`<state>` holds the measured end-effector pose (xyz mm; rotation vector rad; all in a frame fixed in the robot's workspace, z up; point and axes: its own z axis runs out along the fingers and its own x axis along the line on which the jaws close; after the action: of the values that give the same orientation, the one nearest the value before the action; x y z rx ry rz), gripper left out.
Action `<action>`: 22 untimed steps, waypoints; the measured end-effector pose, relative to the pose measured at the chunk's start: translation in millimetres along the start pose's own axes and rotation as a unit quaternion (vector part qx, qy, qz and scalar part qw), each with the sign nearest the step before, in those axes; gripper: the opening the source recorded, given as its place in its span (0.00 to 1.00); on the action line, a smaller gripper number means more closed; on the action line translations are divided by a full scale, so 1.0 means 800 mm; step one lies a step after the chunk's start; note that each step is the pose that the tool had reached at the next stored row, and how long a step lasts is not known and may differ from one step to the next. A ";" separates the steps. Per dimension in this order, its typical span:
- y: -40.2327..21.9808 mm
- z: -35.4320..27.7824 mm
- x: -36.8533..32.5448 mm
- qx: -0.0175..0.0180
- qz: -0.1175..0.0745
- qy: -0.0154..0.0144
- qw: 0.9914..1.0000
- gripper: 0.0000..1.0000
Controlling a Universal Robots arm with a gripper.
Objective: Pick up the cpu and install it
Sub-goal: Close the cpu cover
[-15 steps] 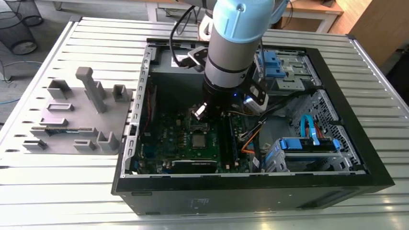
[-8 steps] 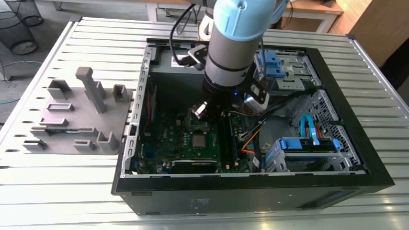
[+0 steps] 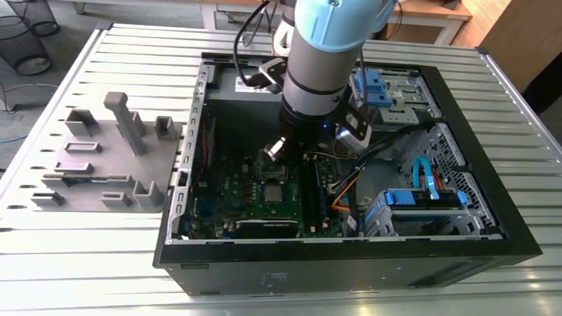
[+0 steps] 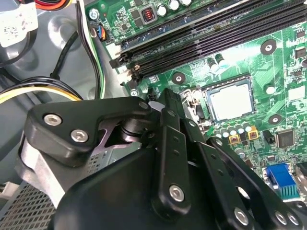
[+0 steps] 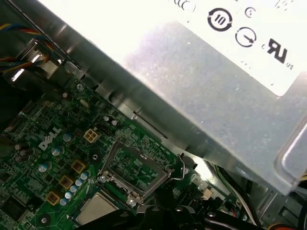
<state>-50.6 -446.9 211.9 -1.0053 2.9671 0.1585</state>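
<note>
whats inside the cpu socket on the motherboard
The cpu lies in the socket, silver top up, with the hinged frame swung open beside it. Whatever is under the cpu is covered.

The exterior view shows one arm, one open case, one motherboard and one cpu. There are two blue-trimmed drive cages, upper right and lower right. One grey tray sits at left, two wire baskets at upper left. The first wrist view shows one socket frame.
</note>
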 end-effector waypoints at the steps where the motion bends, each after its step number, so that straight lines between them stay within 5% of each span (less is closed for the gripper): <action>1: 0.0000 -0.0010 -0.0001 0.000 0.000 0.000 1.000 0.11; 7: 0.0000 -0.0073 -0.0010 -0.002 0.000 -0.001 1.000 0.11; 22: -0.0024 -0.0046 -0.0079 -0.003 -0.015 0.000 1.000 0.11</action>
<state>-44.4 -445.0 215.6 -1.0511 2.9508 0.1674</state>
